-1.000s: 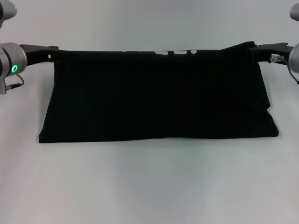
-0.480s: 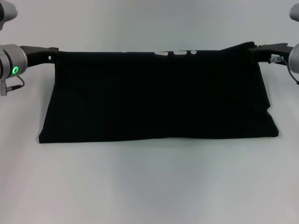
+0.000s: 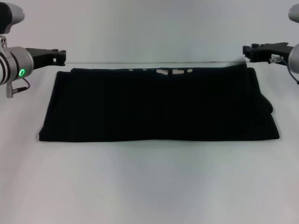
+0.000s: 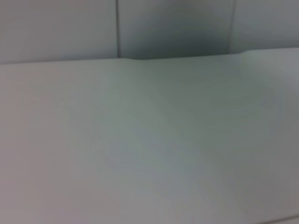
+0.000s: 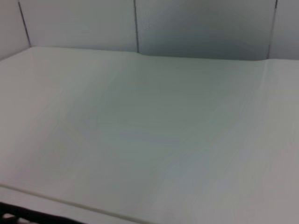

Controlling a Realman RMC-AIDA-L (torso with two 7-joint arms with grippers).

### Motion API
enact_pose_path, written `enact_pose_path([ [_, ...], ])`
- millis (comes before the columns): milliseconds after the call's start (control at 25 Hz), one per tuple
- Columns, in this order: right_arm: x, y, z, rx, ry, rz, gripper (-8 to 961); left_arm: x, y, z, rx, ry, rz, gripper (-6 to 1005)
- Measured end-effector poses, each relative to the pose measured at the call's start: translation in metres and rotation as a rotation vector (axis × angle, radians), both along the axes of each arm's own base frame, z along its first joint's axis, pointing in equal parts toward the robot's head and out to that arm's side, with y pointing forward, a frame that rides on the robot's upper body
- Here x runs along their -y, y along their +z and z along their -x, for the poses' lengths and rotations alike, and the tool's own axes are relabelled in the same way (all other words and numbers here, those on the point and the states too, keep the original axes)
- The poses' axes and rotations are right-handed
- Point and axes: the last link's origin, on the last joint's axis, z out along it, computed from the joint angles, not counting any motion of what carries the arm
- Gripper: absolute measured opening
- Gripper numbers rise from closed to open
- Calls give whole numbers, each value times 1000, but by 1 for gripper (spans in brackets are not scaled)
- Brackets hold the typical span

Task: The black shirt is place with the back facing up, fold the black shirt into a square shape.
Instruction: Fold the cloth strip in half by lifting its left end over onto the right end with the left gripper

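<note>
You have open table (image 3: 149,186) along the whole near side, in front of the black shirt (image 3: 159,105). Bare strips run past both its short ends. The shirt lies flat and low, covering the middle. At the far corners, the left gripper (image 3: 60,56) and right gripper (image 3: 246,51) hang just beyond the cloth, apart from it, flanking the far edge.
</note>
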Motion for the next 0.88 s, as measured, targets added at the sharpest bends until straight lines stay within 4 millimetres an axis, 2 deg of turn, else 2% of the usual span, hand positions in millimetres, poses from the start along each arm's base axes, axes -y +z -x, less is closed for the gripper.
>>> enact_pose_path([
  [440, 1, 14, -15, -18, -61, -47, 363, 1, -4, 13, -26, 76, -86, 303],
  [560, 6, 21, -19, -83, -65, -11, 621, 3, -1, 17, 10, 92, -82, 405],
  [720, 24, 32, -26, -201, -58, 66, 637, 16, 7, 22, 127, 100, 5, 568],
  [880, 50, 40, -38, -304, -73, 137, 642, 42, 16, 23, 271, 90, 183, 739],
])
